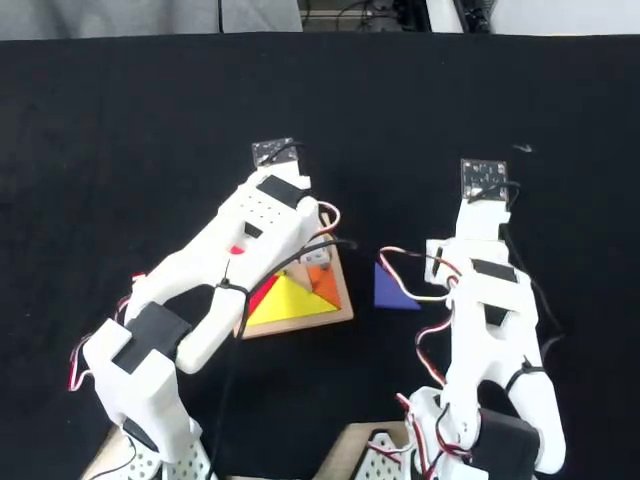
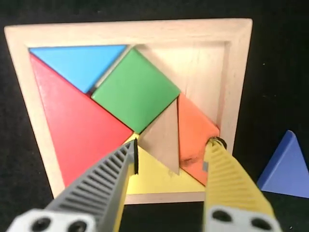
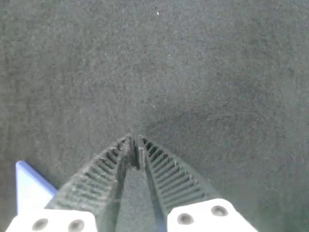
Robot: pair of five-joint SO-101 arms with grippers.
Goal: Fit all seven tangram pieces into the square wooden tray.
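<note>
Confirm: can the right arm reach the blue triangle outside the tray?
Probably yes. The blue triangle lies on open cloth beside the tray, uncovered, near the right gripper, which is shut and must open first.

The worktop (image 1: 150, 120) is matt black throughout; beyond its far edge are pale grey fabric (image 1: 120, 15) and dark cables (image 1: 345, 12).

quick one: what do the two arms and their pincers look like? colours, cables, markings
The left arm and right arm are white shells with black servo blocks and loose red, white and black cables. The left arm carries a small red mark. The left pincer has one grey ribbed finger and one yellow ribbed finger. The right pincer has two dark ribbed fingers on white mounts.
</note>
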